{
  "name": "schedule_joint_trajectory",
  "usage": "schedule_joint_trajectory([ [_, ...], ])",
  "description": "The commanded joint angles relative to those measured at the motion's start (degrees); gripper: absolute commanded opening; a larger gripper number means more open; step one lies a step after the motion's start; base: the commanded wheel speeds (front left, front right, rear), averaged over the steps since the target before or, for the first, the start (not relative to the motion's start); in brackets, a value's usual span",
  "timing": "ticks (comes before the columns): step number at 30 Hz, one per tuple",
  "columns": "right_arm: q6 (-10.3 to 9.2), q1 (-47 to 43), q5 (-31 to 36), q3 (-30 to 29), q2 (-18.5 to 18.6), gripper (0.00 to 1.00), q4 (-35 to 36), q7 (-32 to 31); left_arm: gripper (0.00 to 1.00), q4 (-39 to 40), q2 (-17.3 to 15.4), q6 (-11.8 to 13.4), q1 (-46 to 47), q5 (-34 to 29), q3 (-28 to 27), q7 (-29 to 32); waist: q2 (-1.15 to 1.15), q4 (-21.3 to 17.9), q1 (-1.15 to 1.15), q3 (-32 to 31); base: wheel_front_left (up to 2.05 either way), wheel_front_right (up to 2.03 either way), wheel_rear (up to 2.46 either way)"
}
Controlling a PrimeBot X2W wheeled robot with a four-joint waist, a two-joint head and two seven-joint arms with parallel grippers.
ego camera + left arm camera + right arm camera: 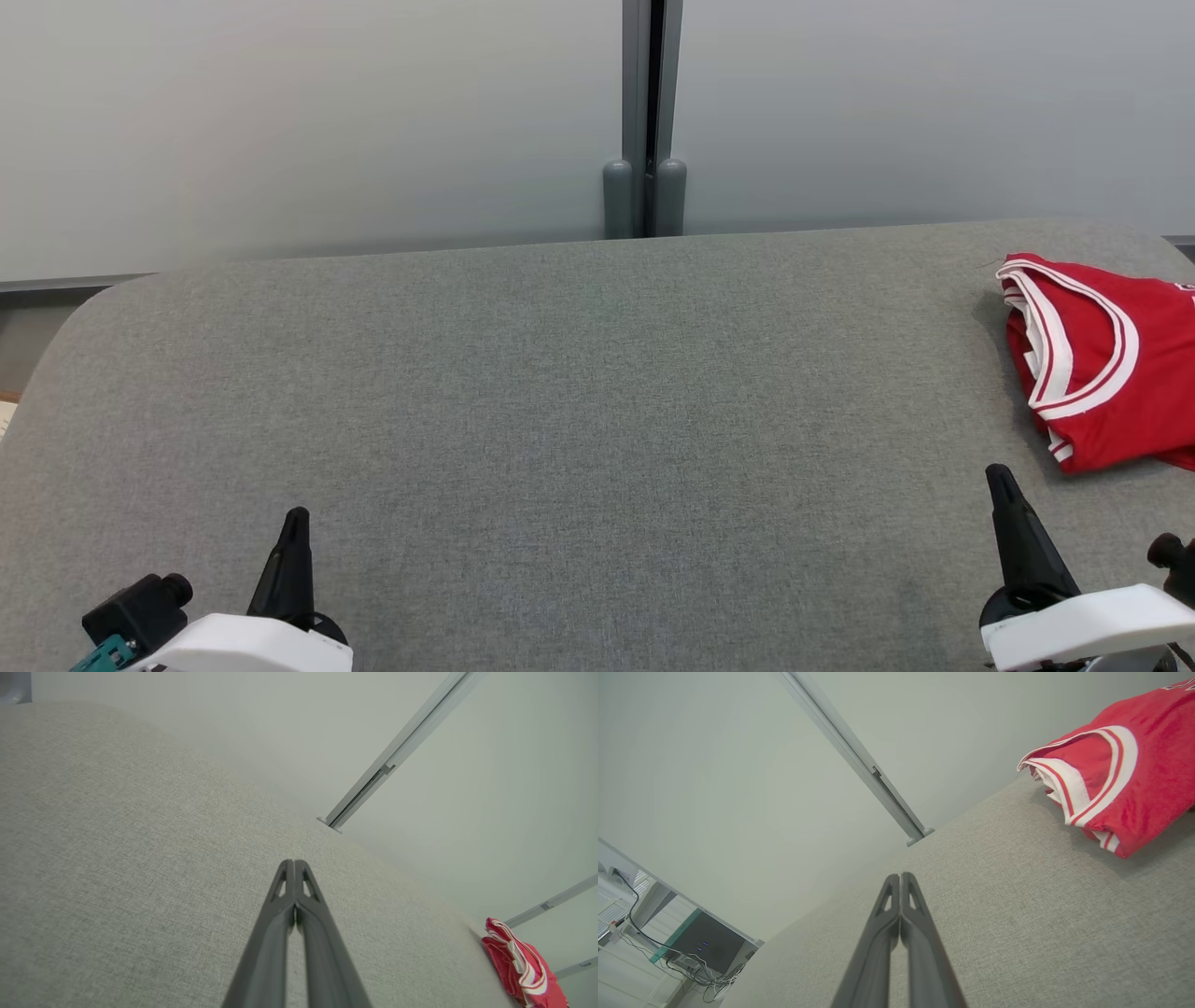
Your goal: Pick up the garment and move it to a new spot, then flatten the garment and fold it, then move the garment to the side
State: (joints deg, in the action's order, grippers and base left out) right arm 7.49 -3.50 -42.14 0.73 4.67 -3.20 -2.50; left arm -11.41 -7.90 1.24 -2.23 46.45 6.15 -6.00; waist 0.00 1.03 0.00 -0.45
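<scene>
The garment [1102, 364] is a red jersey with white trim, folded into a compact bundle at the far right of the grey table [560, 392]. It also lies at the lower right of the left wrist view [523, 966] and the upper right of the right wrist view [1125, 774]. My left gripper [297, 515] is shut and empty near the table's front left, its tips pressed together [294, 862]. My right gripper [999, 471] is shut and empty at the front right, a short way in front of the jersey, with its tips together [900, 875].
A pale frosted wall with a grey vertical post [646, 121] stands behind the table. The table has rounded far corners [103, 294]. A dark box with cables [705, 945] sits on the floor beyond the table's edge in the right wrist view.
</scene>
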Motion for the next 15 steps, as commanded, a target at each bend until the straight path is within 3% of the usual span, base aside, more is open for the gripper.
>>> schedule_joint_trajectory([
  [1,0.01,1.4,-1.79,-0.28,0.46,0.0,0.28,-0.12,0.0,0.57,-0.14,-0.48,1.74,1.47,-0.79,0.21,0.0,-0.01,0.0,0.0,0.0,0.0,0.0],
  [15,0.01,3.25,-12.52,-1.24,0.42,0.0,-2.02,-0.5,0.0,-0.06,0.8,-2.29,3.32,10.99,-3.22,2.74,0.0,-0.16,0.0,0.1,0.0,0.0,0.0],
])
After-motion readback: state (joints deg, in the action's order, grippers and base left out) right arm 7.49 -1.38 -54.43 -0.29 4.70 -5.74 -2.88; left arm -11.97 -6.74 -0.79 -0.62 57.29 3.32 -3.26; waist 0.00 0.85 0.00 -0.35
